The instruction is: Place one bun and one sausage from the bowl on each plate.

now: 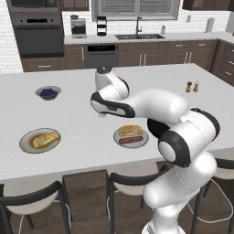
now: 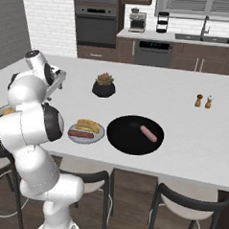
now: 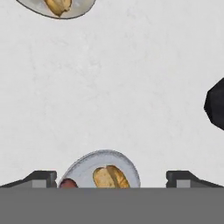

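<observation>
Jaws wide open, gripper (image 3: 112,178) empty above the grey plate (image 3: 87,168), bun (image 3: 110,177) and sausage (image 3: 67,183) on it

— What does the counter (image 1: 82,119) look like, across the middle of the left base view?

— Pale stone-like top, matt, faintly mottled in the hand view. The grey plate (image 1: 142,141) at centre has a smooth, slightly glazed look, and its bun (image 1: 130,131) is dull and crusty beside a smooth sausage (image 1: 130,140).

— And the black bowl (image 2: 122,136), lower centre of the right base view?

— Flat matt black, no shine. The arm (image 1: 164,109) is glossy white plastic with dark satin joints. The cabinets (image 1: 151,57) along the top read as brown wood, the oven (image 2: 96,26) as brushed metal.
</observation>
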